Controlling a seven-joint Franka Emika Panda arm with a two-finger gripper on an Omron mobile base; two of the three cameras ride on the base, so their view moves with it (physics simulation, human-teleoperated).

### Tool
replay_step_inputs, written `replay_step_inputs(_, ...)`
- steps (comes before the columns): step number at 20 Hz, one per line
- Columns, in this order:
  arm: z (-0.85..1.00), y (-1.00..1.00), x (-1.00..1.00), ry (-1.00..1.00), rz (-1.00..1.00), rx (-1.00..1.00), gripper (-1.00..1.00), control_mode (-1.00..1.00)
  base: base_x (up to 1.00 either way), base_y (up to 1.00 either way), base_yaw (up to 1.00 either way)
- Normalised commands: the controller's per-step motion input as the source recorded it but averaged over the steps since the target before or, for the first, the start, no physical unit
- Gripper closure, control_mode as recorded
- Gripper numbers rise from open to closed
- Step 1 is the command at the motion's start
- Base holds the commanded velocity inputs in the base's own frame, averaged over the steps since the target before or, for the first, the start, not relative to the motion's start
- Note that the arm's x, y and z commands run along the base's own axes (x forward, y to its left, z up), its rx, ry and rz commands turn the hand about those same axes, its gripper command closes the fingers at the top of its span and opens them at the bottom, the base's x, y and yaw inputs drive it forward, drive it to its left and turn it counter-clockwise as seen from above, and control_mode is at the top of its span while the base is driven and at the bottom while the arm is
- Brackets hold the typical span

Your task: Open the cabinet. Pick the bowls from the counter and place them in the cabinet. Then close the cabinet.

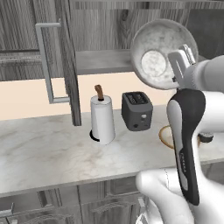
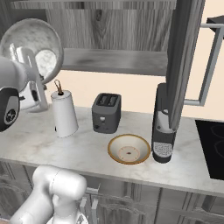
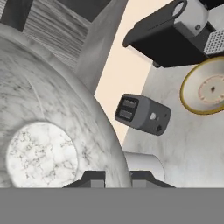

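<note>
Speckled stone, grey-white and deep-sided, is what the gripper [image 1: 183,62] has pinched by the rim: the stone-look bowl [image 1: 161,53] hangs tipped on edge, its hollow and pale round floor turned toward the base cameras (a rim pinch lets it swing sideways like that); the jaws are clamped tight on its wall; taking the toaster [image 1: 137,110] as the mark, the bowl is carried high above it and to one side, level with the grey shelf [image 1: 103,61] of the open cabinet [image 2: 186,61], probably lifted there so it can slide straight in; the tan bowl [image 2: 129,149], shallow, wide and brown-rimmed, sits upright on the counter [image 2: 87,151] just in front of the toaster, beside the dark coffee machine [image 2: 163,127], awaiting its turn; the paper towel roll [image 1: 103,119] stands on the toaster's other side
</note>
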Motion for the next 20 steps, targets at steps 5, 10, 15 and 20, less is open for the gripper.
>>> replay_step_inputs(5,0.00,-0.03,0.60,0.00,0.00,0.00,1.00,-1.00,0.00,0.00,0.00)
replay_step_inputs(10,0.00,0.00,0.49,0.00,0.01,0.00,1.00,-1.00,0.00,0.00,0.00)
replay_step_inputs(15,-0.01,0.05,0.49,0.00,0.00,0.00,1.00,-1.00,0.00,0.00,0.00)
replay_step_inputs(20,-0.06,0.24,0.50,0.00,0.00,0.00,1.00,-1.00,0.00,0.00,0.00)
